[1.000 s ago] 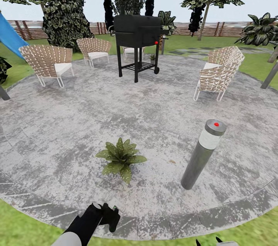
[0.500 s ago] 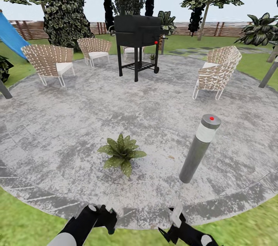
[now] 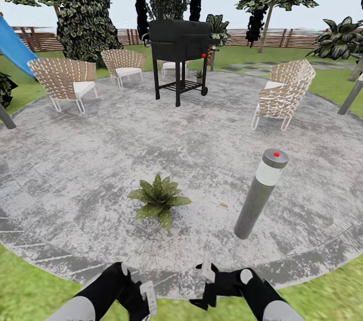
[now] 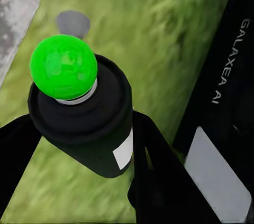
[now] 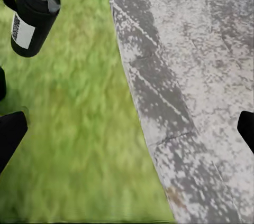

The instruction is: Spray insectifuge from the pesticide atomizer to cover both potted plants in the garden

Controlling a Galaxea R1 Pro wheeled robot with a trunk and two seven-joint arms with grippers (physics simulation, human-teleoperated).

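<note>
Pickup's done — left gripper [image 4: 79, 145] is clamped round the pesticide atomizer [image 4: 79, 113]. Right gripper [image 3: 204, 285] hangs spread, holding nothing. Spraying's left: near potted plant [image 3: 159, 200] looks unsprayed, 2nd plant can't be made out.

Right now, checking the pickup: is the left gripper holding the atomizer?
Yes, the left wrist view shows the left gripper closed around the dark atomizer with its green cap, above grass.
</note>
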